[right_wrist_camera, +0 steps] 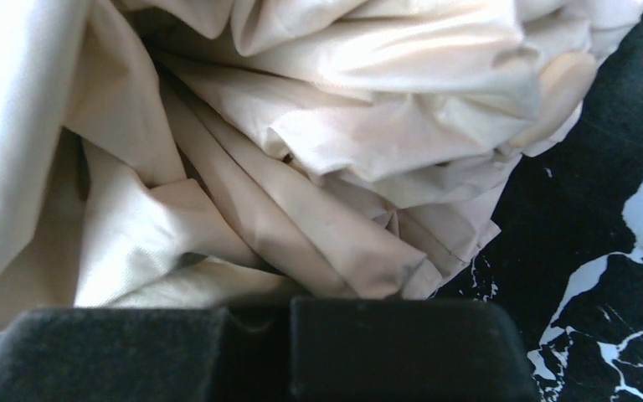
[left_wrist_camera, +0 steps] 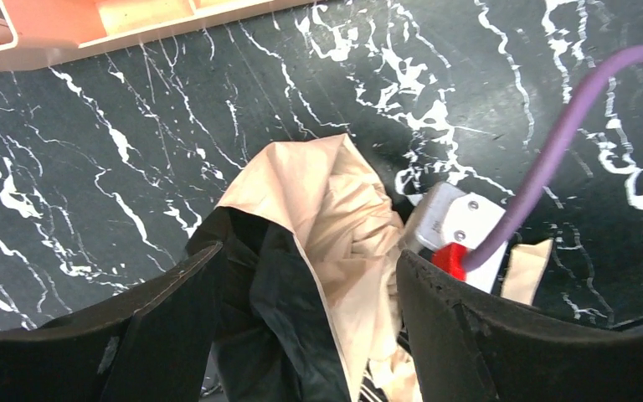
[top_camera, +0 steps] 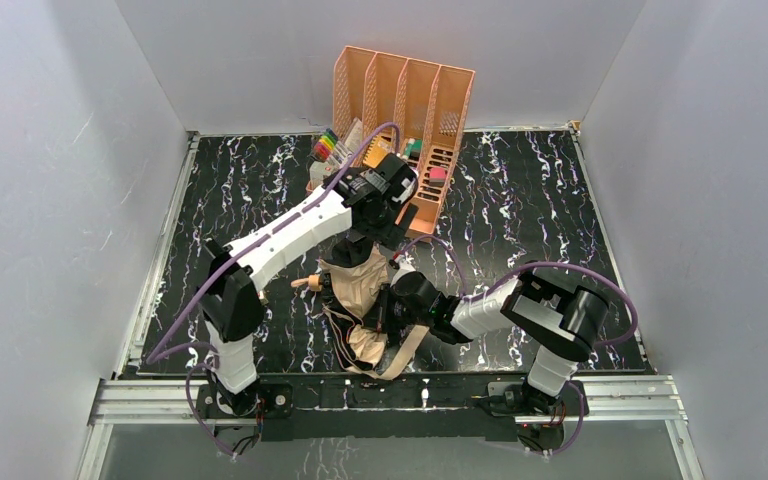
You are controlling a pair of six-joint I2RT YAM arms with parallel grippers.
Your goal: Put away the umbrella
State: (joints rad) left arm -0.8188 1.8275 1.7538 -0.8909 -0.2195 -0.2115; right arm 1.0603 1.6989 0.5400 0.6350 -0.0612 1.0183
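1. The right gripper sits nearest the bases, its fingers together and pushed against the tan folds. Whether a fold is pinched between them cannot be told.
2. The umbrella lies crumpled on the tabletop, at about six o'clock from its centre. Its canopy is loose, with tan and black faces mixed.
3. The left gripper hangs over the heap's twelve o'clock end. Its fingers are apart and straddle a ridge of fabric without closing on it.
4. The file organizer stands at twelve o'clock by the far edge, its front edge only a short gap from the umbrella.
5. The step in hand looks like gathering the canopy; nothing is stowed yet.
6. Next, the left gripper probably needs to drop and close on that ridge while the right one pins the bundle.
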